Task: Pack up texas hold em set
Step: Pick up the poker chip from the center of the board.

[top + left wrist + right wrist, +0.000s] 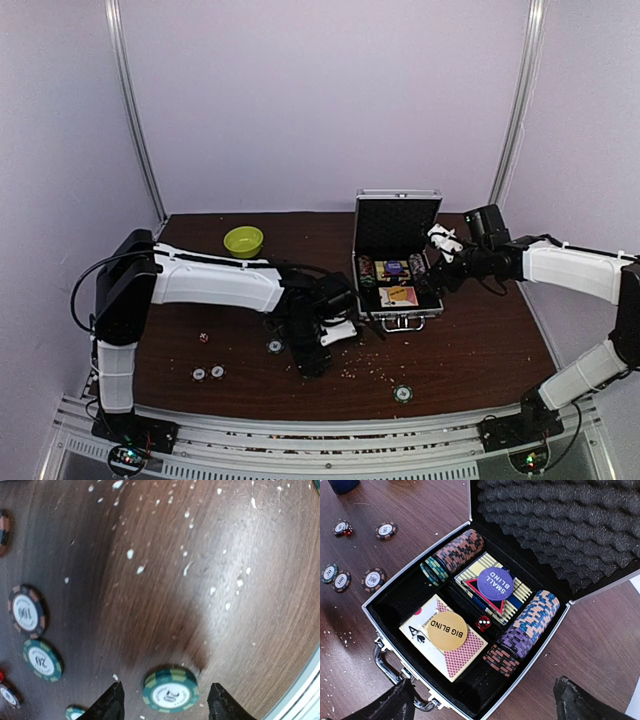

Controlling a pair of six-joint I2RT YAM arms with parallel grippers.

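Observation:
The silver briefcase [405, 322] stands open at centre right, its foam-lined lid [560, 525] upright. Inside lie chip rows [457, 550], two card decks, a yellow "BIG BLIND" button [445, 630], a purple "SMALL BLIND" button [495, 581] and a red die [483, 623]. My right gripper [482, 705] hovers open and empty beside the case's right side. My left gripper [165, 705] is open, low over the table, with a green "20" chip [170, 690] lying between its fingers, untouched. Loose chips [275, 346] [403, 393] [208, 373] lie on the table.
A lime-green bowl [243, 241] sits at the back left. A dark blue mug [342, 485] stands left of the case. A small red die [203, 338] lies by the left arm. White crumbs [370, 370] dot the wood. The table's front rail [305, 695] is close to my left gripper.

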